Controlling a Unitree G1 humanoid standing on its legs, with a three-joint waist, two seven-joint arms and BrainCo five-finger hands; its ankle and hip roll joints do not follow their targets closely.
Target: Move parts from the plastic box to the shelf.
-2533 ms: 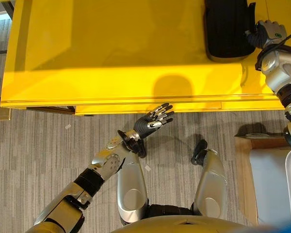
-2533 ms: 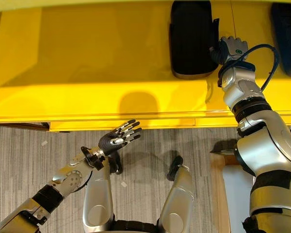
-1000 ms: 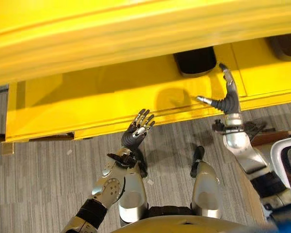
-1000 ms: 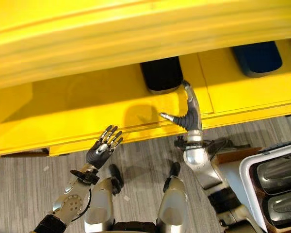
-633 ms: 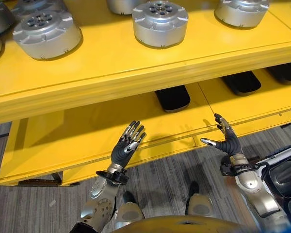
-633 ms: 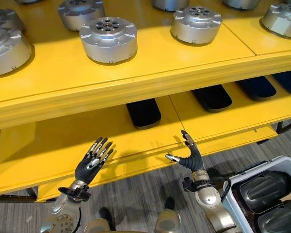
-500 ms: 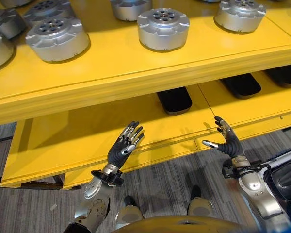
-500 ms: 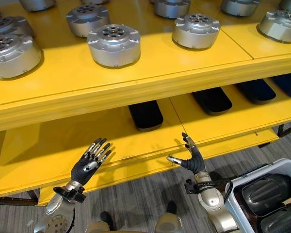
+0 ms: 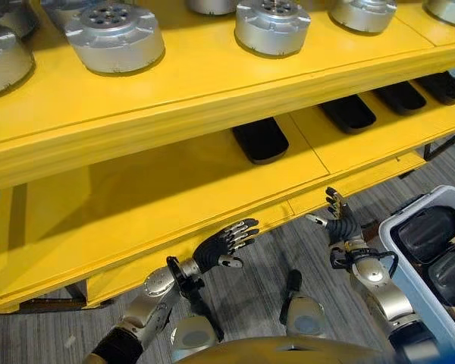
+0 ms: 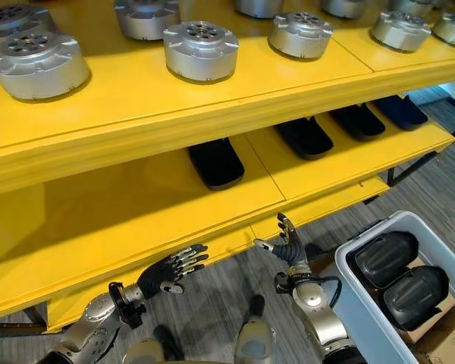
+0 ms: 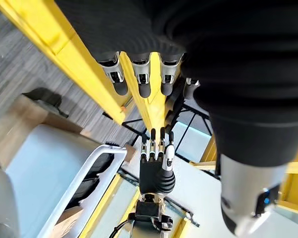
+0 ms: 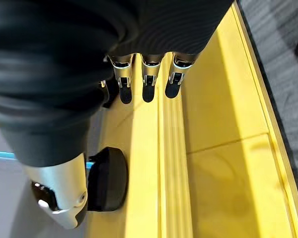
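Hovering before the yellow shelf (image 9: 174,197), left hand (image 9: 216,249) and right hand (image 9: 340,224), fingers apart

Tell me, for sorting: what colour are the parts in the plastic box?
Black parts, clearest in the right eye view.

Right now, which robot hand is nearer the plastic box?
Right. The right robot hand hovers open just left of the plastic box; the left robot hand is open further left, below the lower shelf.

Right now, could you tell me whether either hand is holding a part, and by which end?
Neither: the left hand and right hand are open and empty before the shelf.
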